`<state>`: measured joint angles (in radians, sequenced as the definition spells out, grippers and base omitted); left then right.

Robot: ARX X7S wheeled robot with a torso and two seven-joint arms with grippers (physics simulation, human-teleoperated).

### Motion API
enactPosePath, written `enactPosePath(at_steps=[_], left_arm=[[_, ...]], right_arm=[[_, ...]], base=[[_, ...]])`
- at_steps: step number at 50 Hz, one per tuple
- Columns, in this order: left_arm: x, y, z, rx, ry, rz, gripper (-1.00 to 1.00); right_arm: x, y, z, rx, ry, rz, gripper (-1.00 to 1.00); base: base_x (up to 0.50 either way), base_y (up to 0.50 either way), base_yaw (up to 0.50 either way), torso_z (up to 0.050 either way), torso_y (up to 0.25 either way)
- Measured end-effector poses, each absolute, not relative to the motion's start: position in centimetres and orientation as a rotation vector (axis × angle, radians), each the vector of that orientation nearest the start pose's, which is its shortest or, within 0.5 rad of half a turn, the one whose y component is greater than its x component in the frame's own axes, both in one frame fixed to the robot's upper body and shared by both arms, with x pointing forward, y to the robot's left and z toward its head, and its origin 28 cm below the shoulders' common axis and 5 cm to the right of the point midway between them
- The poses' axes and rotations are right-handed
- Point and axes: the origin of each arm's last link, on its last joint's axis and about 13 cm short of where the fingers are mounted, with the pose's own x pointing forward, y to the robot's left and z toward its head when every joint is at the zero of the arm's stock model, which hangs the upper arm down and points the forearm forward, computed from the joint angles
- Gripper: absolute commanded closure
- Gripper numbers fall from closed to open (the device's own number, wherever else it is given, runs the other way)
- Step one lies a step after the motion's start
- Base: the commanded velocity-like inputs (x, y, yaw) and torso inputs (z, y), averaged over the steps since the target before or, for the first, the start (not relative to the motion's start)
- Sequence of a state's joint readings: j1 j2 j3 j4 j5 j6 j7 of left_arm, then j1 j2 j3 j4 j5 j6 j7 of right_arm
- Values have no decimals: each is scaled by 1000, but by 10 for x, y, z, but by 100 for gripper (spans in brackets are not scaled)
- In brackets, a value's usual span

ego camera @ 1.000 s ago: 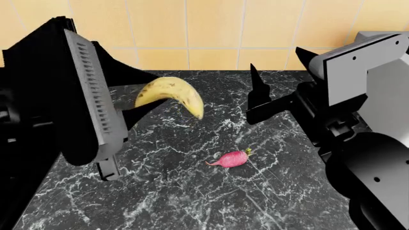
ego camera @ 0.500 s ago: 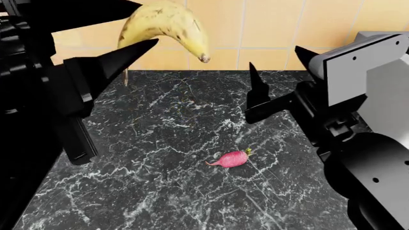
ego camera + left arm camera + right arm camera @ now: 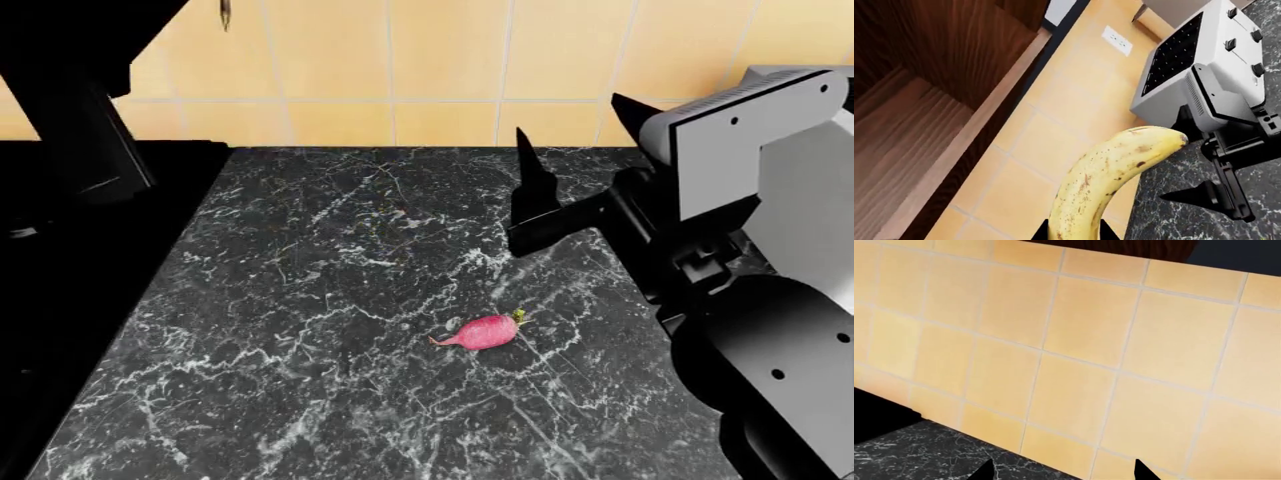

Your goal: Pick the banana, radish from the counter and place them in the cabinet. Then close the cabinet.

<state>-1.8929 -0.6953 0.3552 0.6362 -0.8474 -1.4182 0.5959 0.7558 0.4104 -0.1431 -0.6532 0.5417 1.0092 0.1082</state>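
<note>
Banana (image 3: 1111, 182): being gripped at its lower end by the left end effector (image 3: 1074, 231), which is closing on it from both sides; raised off the table before the tan tiled wall (image 3: 1054, 125), beside the wooden cabinet (image 3: 927, 100).

Radish (image 3: 486, 331): lying alone on the dark marble table (image 3: 334, 300), root tail pointing left.

Right end effector (image 3: 587, 160): hovering above the table beyond the radish, fingers standing apart, gripping nothing.
</note>
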Motion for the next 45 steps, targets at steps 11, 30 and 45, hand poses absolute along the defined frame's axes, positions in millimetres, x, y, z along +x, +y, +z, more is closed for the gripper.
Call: enactPosePath(at_steps=[11,30,45], left_arm=[[164,255,481,922,-499,-680,100],[176,257,527,875,-566,-479,100],[183,256,561,970,-610,-332,100]], right_arm=[[256,-118,250,-196,-281,291,-100],[257,-118,250,-191,-289,290,-100],[259,-117,250,-191,-294,292,-100]], base=[[0,0,0,0,-1],[-1,0,-2,0,-1],[-1,0,-2,0,-2]])
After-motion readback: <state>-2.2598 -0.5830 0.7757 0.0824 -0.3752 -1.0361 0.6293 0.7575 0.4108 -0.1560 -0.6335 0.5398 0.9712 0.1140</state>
